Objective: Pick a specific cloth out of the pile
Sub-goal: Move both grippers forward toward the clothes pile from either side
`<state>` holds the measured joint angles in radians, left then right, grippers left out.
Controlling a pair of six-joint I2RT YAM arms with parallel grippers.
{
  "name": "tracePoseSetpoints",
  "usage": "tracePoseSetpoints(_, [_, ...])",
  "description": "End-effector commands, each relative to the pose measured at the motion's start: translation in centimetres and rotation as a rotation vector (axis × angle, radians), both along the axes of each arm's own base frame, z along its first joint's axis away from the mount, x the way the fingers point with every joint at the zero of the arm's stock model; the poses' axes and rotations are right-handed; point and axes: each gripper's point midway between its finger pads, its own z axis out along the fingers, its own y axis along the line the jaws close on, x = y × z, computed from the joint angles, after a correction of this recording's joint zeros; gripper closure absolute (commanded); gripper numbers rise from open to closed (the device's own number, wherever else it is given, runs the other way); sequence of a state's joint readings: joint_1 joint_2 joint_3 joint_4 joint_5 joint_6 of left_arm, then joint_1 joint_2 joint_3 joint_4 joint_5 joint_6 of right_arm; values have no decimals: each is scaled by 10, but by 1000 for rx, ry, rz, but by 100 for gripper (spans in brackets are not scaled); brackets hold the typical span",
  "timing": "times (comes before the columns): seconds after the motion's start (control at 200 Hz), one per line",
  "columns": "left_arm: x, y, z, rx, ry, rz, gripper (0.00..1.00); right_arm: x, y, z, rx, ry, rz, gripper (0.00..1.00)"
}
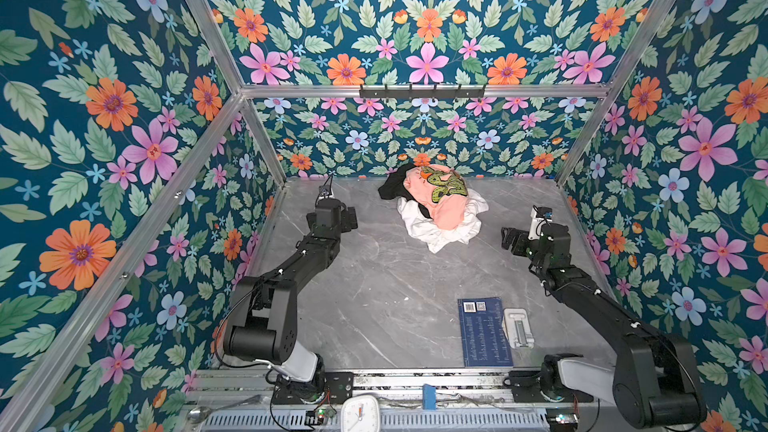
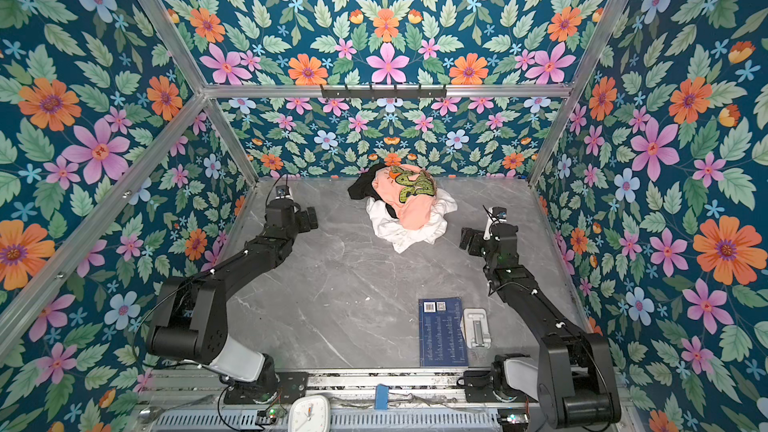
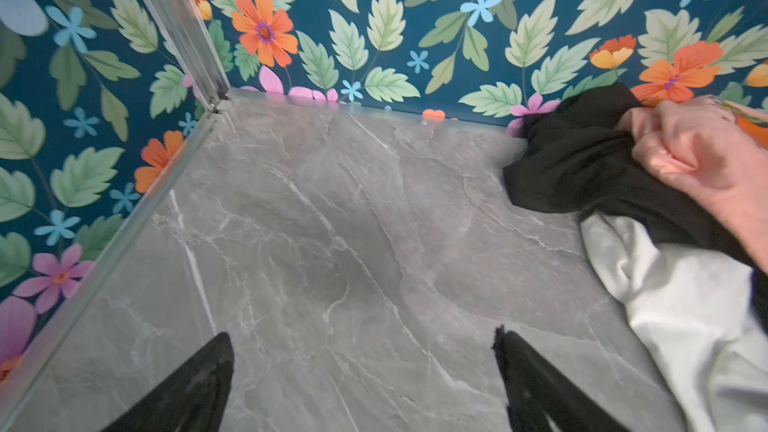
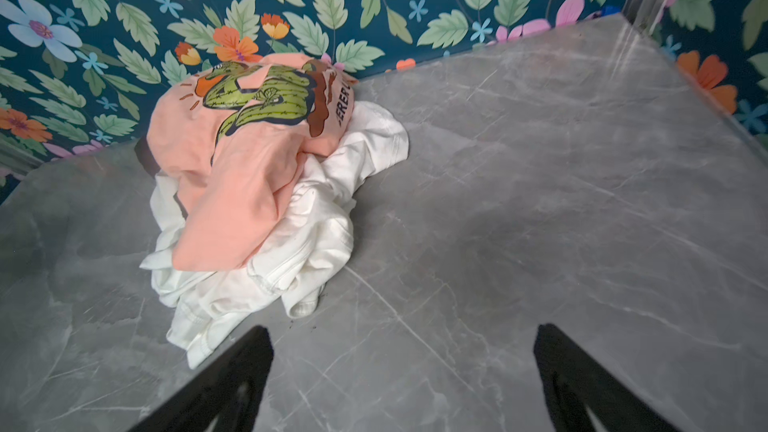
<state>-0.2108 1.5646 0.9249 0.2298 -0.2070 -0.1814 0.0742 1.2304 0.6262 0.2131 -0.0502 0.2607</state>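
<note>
Cloth, the plain white garment, is lying at the bottom of the pile. In both top views it is spreading out from under the other garments on the pile's near and right sides. A peach-pink shirt with a green and orange graphic is draping over the top of the pile and covering much of the cloth. A black garment is poking out at the pile's far left edge. The pile is resting on the grey marbled table, close against the floral back wall.

The left tool is hovering to the left of the pile, clear of it, with its jaws spread wide and grasping nothing. In the left wrist view its fingers are framing bare table, with the pile's black garment and white fabric off to one side.

The right tool is hovering to the right of the pile, also clear of it, released and empty. In the right wrist view its fingers are pointing toward the pile's white folds.

Well away from the pile, toward the arm bases, a blue booklet and a white plastic object are lying side by side.
</note>
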Motion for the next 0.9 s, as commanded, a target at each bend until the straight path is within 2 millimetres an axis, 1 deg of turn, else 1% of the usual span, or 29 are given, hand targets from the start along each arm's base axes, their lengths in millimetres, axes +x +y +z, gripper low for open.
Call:
tracePoseSetpoints(0.0, [0, -19, -8, -21, 34, -43, 0, -2, 14, -10, 24, 61, 24, 1])
tracePoseSetpoints(0.085, [3, -37, -13, -31, 46, -101, 0, 0, 24, -18, 1, 87, 54, 1])
tracePoseSetpoints(0.225, [6, -62, -22, -66, 71, -178, 0, 3, 36, -34, 40, 166, 96, 1])
tracePoseSetpoints(0.32, [9, -76, -25, -102, 76, -227, 0, 5, 45, -38, 72, 188, 131, 1])
tracePoseSetpoints(0.43, [16, -78, -34, -92, 116, -205, 0, 5, 54, -39, 125, 197, 165, 1])
tracePoseSetpoints(0.52, [18, -78, -43, -66, 141, -185, 0, 5, 59, -44, 182, 245, 159, 1])
tracePoseSetpoints(0.695, [18, -85, -49, -96, 127, -190, 0, 7, 70, -59, 225, 322, 194, 1])
tracePoseSetpoints(0.79, [21, -88, -51, -101, 127, -188, 0, 8, 76, -61, 248, 323, 220, 1])
tracePoseSetpoints(0.895, [25, -92, -58, -95, 151, -191, 1, 10, 79, -64, 265, 320, 233, 1])
